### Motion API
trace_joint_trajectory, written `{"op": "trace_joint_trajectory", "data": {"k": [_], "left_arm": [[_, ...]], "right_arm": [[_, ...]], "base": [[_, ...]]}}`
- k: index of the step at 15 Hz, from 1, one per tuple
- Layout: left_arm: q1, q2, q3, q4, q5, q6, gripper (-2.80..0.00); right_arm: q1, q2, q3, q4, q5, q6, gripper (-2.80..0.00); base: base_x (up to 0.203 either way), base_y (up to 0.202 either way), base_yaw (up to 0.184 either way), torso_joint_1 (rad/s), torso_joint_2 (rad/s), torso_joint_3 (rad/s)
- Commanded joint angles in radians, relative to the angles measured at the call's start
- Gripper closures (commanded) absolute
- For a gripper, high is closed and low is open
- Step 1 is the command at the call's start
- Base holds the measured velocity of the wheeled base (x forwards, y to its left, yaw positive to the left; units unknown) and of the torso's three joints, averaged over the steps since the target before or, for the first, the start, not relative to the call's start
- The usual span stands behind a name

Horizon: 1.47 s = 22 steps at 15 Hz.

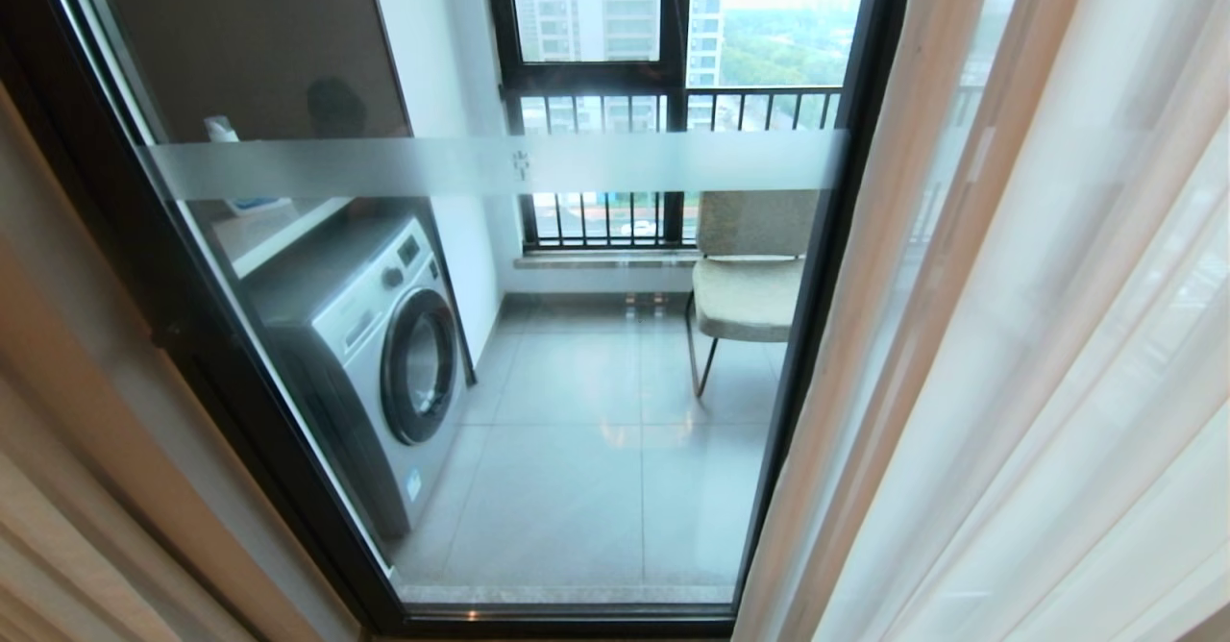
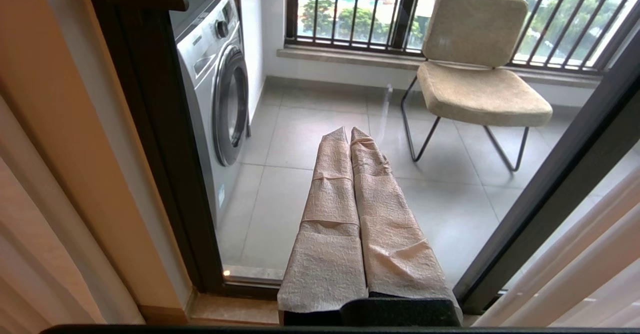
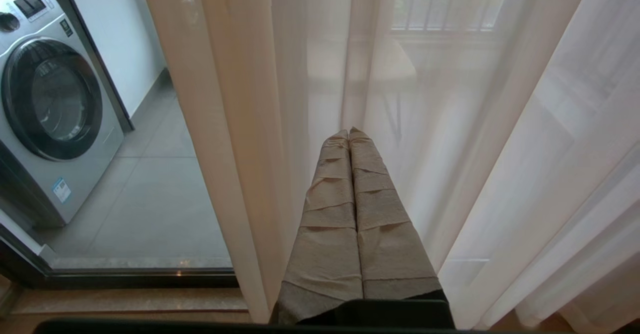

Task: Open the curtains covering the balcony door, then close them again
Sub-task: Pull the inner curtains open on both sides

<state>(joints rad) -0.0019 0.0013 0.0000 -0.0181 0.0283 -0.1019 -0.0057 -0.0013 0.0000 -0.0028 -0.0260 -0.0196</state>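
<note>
A: Grippers? Left gripper (image 2: 348, 130) and right gripper (image 3: 349, 131) both near, fingers pressed together, holding nothing.
B: Curtains (image 1: 1038, 363)?
A: Sheers bunched right, just beyond the right gripper; beige drape on the left edge. Balcony door (image 1: 500, 334) glass uncovered between. Farther: washing machine (image 1: 384, 354) left, chair (image 1: 750, 277) right.

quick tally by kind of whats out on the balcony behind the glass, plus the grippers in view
washing machine: 1
chair: 1
grippers: 2, the left gripper and the right gripper, both shut and holding nothing
total: 4
</note>
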Motion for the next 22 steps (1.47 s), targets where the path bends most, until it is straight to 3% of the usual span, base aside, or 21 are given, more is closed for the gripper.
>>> {"op": "trace_joint_trajectory", "data": {"k": [1,9,13,15,18,22], "left_arm": [[0.000,-0.001,0.000,0.000,0.001,-0.001,0.00],[0.000,-0.001,0.000,0.000,0.001,-0.001,0.00],[-0.001,-0.001,0.000,0.000,0.001,-0.001,0.00],[0.000,-0.001,0.000,0.000,0.001,-0.001,0.00],[0.000,-0.001,0.000,0.000,0.001,-0.001,0.00],[-0.001,-0.001,0.000,0.000,0.001,-0.001,0.00]], "right_arm": [[0.000,0.001,0.000,0.000,0.000,0.003,0.00],[0.000,0.001,0.000,0.000,0.001,0.001,0.00],[0.000,0.049,-0.001,-0.009,0.010,-0.040,0.00],[0.000,0.107,-0.033,-0.012,0.042,-0.049,0.00],[0.000,0.211,-0.110,-0.032,0.161,-0.052,0.00],[0.000,0.478,-0.143,-0.277,0.267,-0.052,0.00]], "base": [[0.000,0.000,0.000,0.000,0.00,0.000],[0.000,0.000,0.000,0.000,0.00,0.000],[0.000,0.000,0.000,0.000,0.00,0.000],[0.000,0.000,0.000,0.000,0.00,0.000],[0.000,0.000,0.000,0.000,0.00,0.000],[0.000,0.000,0.000,0.000,0.00,0.000]]}}
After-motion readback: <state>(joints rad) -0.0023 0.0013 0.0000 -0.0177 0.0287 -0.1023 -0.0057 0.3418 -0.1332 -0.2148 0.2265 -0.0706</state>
